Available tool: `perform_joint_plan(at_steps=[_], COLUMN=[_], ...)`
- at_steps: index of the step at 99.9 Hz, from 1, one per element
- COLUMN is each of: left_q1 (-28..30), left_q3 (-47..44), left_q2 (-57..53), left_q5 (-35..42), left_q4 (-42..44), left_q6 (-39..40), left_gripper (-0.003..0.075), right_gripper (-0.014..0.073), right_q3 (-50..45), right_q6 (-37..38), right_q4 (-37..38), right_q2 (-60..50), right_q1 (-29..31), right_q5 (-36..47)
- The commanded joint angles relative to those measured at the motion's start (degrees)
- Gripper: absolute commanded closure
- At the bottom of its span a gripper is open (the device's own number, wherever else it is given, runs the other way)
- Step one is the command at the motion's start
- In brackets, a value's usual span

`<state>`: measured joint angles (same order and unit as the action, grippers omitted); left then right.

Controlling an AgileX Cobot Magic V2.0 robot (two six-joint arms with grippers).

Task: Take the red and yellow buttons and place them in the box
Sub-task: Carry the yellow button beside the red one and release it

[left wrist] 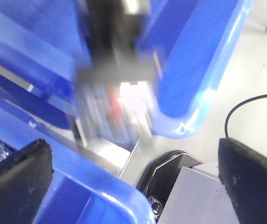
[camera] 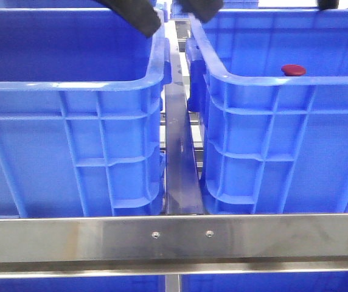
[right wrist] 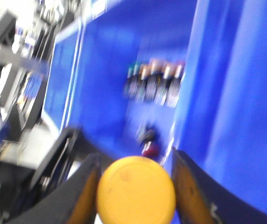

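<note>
Right end effector [right wrist: 136, 186] pinches the yellow button [right wrist: 136, 190] between its fingers — left end effector [left wrist: 133, 182] spread

Both crates [camera: 70, 121] [camera: 283, 140] bright blue. Frame rail [camera: 174, 237] silver-grey metal. Red button [camera: 293, 70] dark red. Yellow button [right wrist: 136, 189] yellow-orange. Left gripper [left wrist: 133, 186] pads black; right gripper [right wrist: 134, 186] fingers dark w/ orange tint.

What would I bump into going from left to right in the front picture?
Left blue crate → metal rail in the gap → right blue crate → red button lying inside that right crate.
</note>
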<state>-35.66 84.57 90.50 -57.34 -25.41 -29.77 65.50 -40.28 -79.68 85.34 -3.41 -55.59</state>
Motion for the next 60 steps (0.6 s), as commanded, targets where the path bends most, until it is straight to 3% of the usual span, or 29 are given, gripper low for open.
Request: perform_joint_plan(at_steps=[1, 30, 60], left_q1=[-0.47, -0.47, -0.47], left_q3=[2.64, 2.8, 2.8], left_q2=[-2.49, -2.5, -2.5], left_q5=[1.2, 1.59, 1.71], left_q4=[-2.03, -2.03, -2.03], left_q6=[0.07, 0.07, 0.07], left_gripper=[0.0063, 0.0073, 0.0082], right_gripper=[0.0421, 0.0421, 0.0421], right_q3=[3.55, 4.34, 4.34], right_q6=[-3.79, -10.36, -28.82], right_q4=[-3.4, -2.04, -1.86], right_q2=[-2.51, -2.32, -1.87], right_q1=[3.5, 9.71, 9.72], right_q5=[-1.47, 13.05, 36.28])
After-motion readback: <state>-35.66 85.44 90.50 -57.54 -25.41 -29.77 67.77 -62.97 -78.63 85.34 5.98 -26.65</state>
